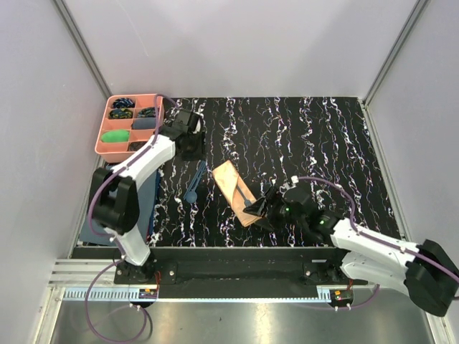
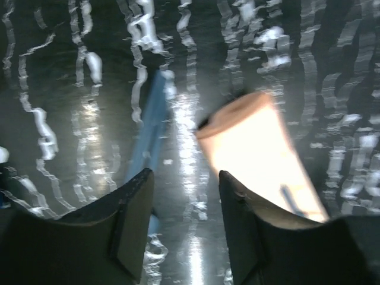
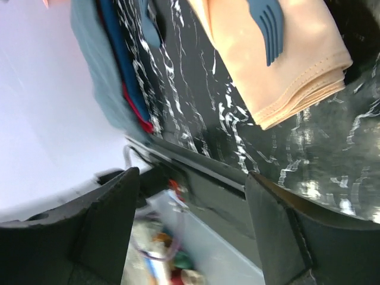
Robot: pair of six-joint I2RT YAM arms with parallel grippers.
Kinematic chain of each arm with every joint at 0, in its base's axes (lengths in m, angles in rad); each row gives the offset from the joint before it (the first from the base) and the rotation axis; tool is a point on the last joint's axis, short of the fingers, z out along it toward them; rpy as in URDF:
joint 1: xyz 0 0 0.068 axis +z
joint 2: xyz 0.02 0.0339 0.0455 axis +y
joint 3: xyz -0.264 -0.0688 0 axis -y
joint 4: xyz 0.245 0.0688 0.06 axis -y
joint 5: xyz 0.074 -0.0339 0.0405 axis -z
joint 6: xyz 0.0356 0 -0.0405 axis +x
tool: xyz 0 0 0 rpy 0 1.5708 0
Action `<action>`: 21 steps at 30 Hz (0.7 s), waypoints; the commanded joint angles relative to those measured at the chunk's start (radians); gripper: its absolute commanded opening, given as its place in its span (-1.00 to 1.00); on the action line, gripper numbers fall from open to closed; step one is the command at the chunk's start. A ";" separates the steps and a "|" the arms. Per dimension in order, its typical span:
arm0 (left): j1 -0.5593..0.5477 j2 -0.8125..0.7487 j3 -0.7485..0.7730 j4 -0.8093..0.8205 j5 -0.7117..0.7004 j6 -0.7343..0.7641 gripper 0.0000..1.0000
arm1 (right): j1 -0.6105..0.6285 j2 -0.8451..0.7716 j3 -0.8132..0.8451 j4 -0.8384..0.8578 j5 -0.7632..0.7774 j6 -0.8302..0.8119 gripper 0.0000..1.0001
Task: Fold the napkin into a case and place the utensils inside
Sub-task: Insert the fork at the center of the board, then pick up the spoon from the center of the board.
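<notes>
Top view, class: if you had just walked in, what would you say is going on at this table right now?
A robot is packing cutlery into a folded napkin. The napkin already lies as a narrow folded case in the middle of the table, with a blue fork on it. Two more utensils lie just left of it, not touching. The right gripper is open and empty at the case's near end. The left gripper, also open and empty, hangs on the far side of the loose utensils.

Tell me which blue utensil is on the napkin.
The fork: its tines lie on the folded peach napkin. The other two blue utensils lie on the dark marbled table, left of the napkin in the top view.
</notes>
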 commanded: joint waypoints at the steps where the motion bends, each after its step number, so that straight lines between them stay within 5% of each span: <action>1: 0.012 0.146 0.095 -0.126 -0.015 0.164 -0.02 | -0.003 -0.075 0.064 -0.117 -0.026 -0.377 0.60; 7: 0.011 0.235 0.117 -0.148 -0.066 0.280 -0.23 | -0.013 -0.182 0.077 -0.179 0.011 -0.478 0.71; 21: -0.081 0.133 -0.073 -0.078 -0.149 0.211 -0.42 | -0.036 -0.263 0.044 -0.180 0.026 -0.496 0.80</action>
